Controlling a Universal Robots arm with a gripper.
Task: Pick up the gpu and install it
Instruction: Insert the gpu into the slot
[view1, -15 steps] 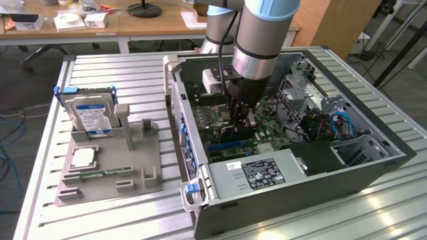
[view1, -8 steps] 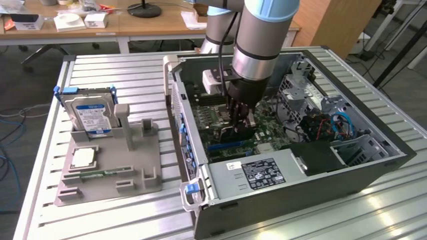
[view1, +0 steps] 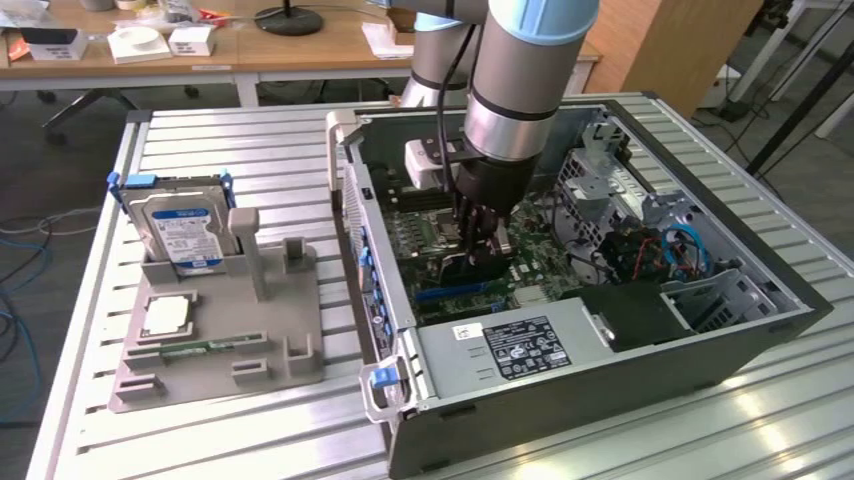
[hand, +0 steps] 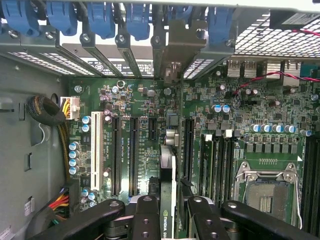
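Black gpu (hand: 167, 200), clamped in the end effector (hand: 167, 220), hangs above the motherboard (hand: 240, 130), not yet seated.

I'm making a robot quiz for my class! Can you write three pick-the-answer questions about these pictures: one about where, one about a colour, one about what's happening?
1. Where is the hand?
A) over the grey stand
B) inside the open computer case
C) above the wooden desk

2. What colour is the hard drive's label?
A) red
B) yellow
C) blue

3. What is the hand doing?
A) gripping the gpu
B) hanging empty
C) lifting the hard drive

Answers: 1 B, the arm reaches down into the case; 2 C, the label is blue; 3 A, the card sits between its fingers.
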